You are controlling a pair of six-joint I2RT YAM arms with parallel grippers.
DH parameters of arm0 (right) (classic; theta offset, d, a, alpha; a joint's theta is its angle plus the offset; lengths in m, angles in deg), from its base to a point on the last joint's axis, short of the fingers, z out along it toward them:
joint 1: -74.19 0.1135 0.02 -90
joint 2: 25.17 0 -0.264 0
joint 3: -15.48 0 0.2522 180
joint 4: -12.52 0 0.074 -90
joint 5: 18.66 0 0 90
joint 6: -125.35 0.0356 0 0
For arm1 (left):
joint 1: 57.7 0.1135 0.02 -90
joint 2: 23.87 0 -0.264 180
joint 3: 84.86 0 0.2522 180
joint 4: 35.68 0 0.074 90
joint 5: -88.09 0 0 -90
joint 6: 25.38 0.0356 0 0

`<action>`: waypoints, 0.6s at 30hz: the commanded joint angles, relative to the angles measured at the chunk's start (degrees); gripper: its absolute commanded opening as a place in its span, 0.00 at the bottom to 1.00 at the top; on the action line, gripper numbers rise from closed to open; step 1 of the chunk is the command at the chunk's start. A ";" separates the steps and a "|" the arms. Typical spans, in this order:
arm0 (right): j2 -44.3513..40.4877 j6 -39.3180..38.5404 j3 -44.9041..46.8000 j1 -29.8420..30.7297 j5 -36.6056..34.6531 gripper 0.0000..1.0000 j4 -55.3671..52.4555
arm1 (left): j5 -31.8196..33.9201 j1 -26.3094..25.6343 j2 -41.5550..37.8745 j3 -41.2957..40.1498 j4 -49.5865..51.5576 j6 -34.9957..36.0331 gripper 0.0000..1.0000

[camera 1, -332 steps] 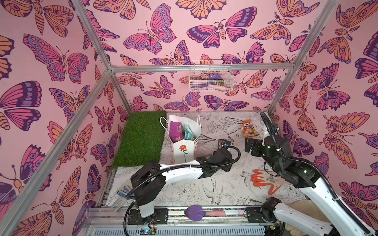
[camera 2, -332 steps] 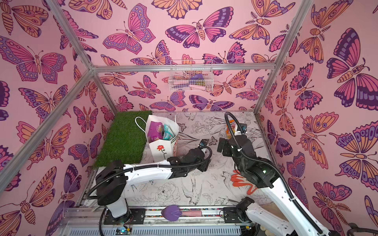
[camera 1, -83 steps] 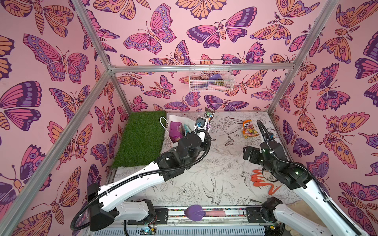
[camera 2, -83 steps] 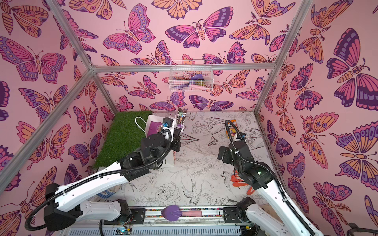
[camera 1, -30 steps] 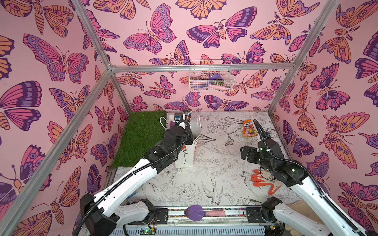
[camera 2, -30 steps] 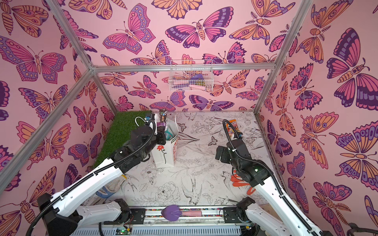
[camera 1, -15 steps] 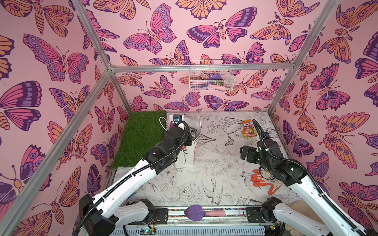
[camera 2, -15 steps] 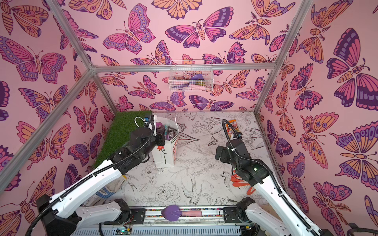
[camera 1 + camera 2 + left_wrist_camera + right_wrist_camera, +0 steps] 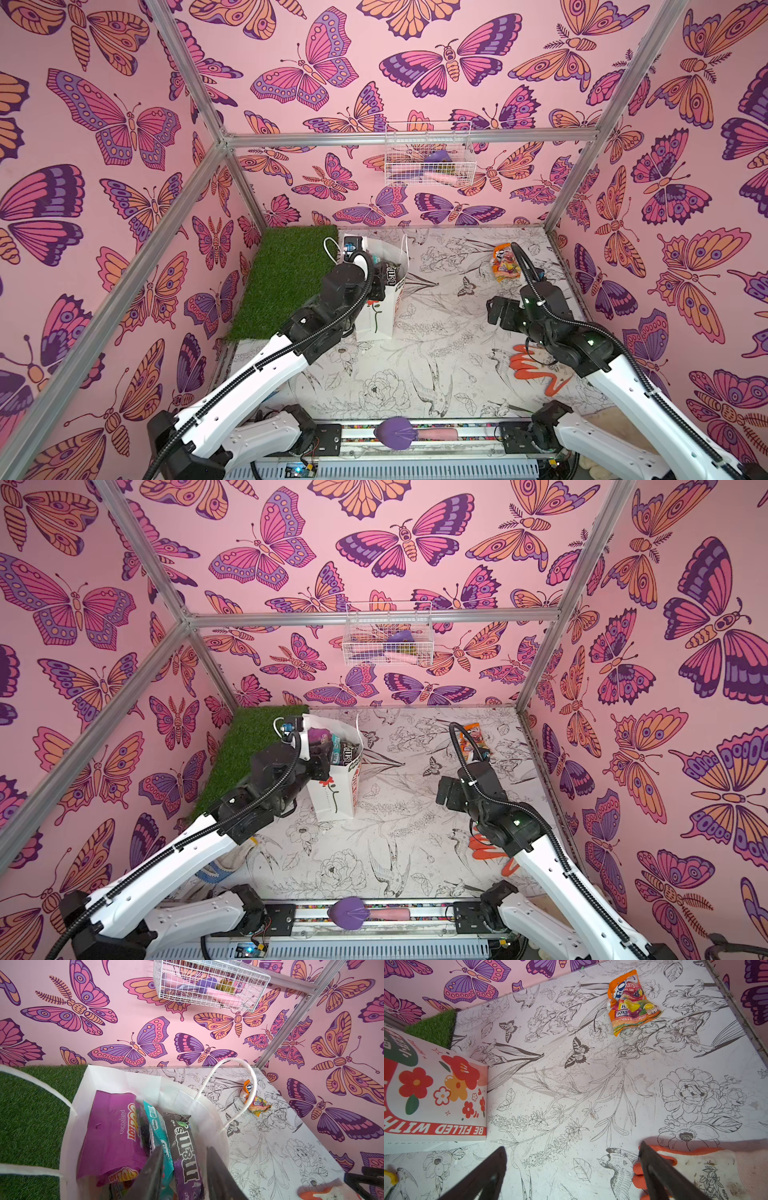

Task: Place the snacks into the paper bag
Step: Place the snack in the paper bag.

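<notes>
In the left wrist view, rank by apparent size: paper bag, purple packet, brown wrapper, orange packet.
paper bag
purple packet
brown wrapper
orange packet (farther off, so true size unsure)

Glossy plastic snack packets [image 9: 116, 1130] stand in the white paper bag [image 9: 388, 320], just right of the green turf mat [image 9: 286, 274]. An orange plastic packet [image 9: 503, 266] lies well apart, farther right.

Bare floor [image 9: 395, 812] separates the paper bag [image 9: 336, 796] from the orange packet [image 9: 473, 739]; snacks [image 9: 116, 1130] crowd its mouth.

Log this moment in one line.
left pincer: open over white paper bag; brown M&M's wrapper: in bag; right pincer: open, empty; orange Fox's packet: on table
</notes>
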State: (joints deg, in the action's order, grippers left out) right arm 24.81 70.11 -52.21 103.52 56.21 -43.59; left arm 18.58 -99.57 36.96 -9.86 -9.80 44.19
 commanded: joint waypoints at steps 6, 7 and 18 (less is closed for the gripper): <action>3.41 0.27 -1.06 -0.48 -0.99 0.99 0.50 | -1.33 -1.24 -4.65 -1.44 -1.17 2.54 0.51; 4.08 -0.05 -1.41 -0.42 -1.19 0.99 0.46 | -1.29 -1.45 -5.16 -1.63 -1.22 2.73 0.52; 12.96 -4.36 -7.52 -2.43 -5.38 0.99 -2.37 | 1.63 -2.96 -12.36 -6.67 -0.02 3.73 0.57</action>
State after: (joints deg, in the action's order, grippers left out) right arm 36.53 67.49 -57.28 102.16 52.95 -44.38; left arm 18.56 -102.26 26.69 -15.02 -10.04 47.03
